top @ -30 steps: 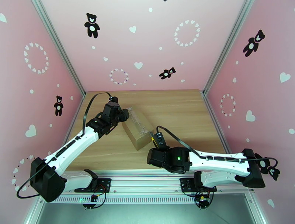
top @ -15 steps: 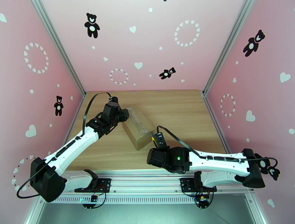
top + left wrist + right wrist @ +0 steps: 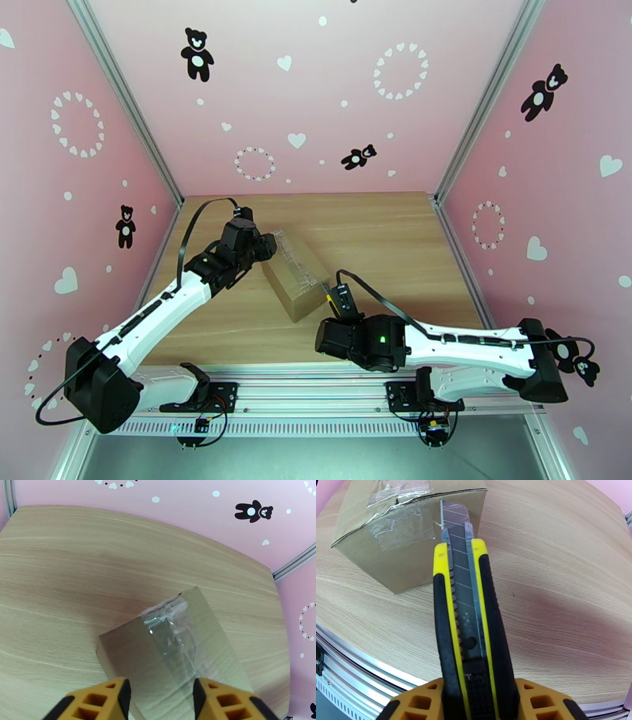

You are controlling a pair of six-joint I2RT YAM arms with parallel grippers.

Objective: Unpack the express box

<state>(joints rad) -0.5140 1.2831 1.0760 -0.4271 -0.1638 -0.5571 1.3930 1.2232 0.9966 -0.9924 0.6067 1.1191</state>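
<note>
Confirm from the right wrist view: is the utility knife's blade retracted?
No: the blade sticks out of the utility knife held in the right gripper, its tip at the taped end of the express box.

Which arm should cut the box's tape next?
Right: the right gripper holds the utility knife, blade at the taped end of the express box. The left gripper only sits over the box.

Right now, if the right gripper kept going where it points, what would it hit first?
The right gripper holds a utility knife, whose blade leads: it would meet the taped end of the express box first, and may already touch it.
</note>
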